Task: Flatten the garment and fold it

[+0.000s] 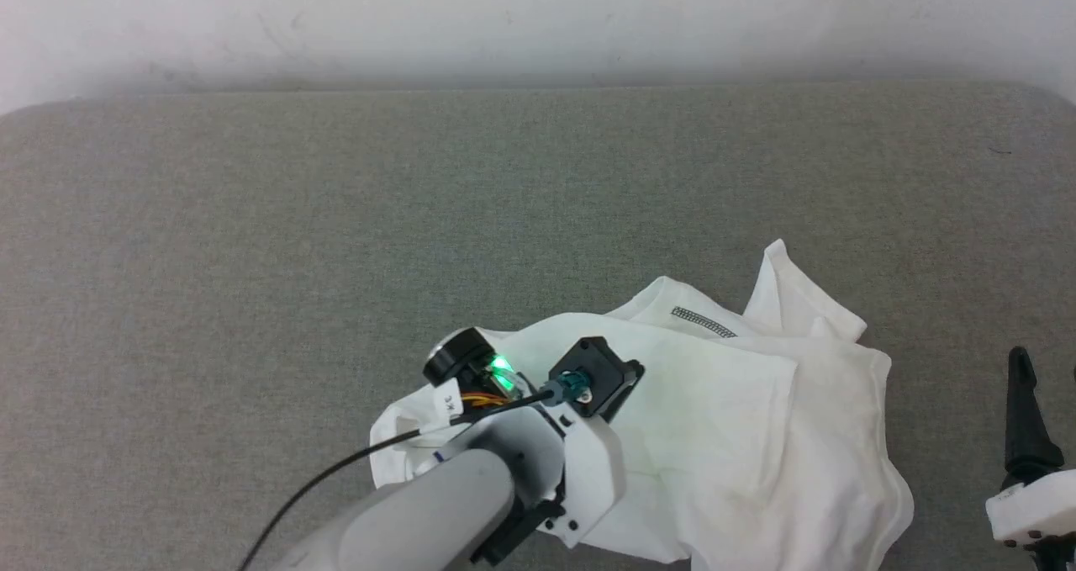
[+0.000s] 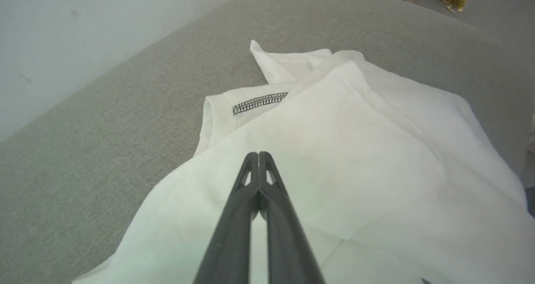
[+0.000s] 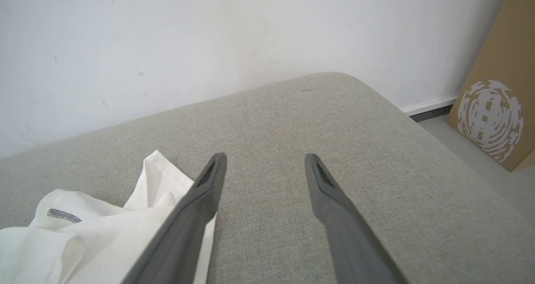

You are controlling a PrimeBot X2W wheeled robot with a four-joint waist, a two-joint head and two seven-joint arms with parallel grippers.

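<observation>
Crumpled shirt [image 1: 740, 403] on grey surface [image 1: 252, 260], my left end effector [image 2: 258, 154] pressed together above it, right end effector [image 3: 265, 157] spread alongside

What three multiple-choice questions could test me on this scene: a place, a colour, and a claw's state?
1. Where does the garment lie? A) on a grey padded surface B) on the floor C) in a box
2. What colour is its zigzag stitching? A) red B) dark grey C) yellow
3. How is the right claw? A) shut B) gripping cloth C) open
Answers: 1 A, grey surface surrounds it; 2 B, dark stitches on white cloth; 3 C, its fingers stand apart.
</observation>
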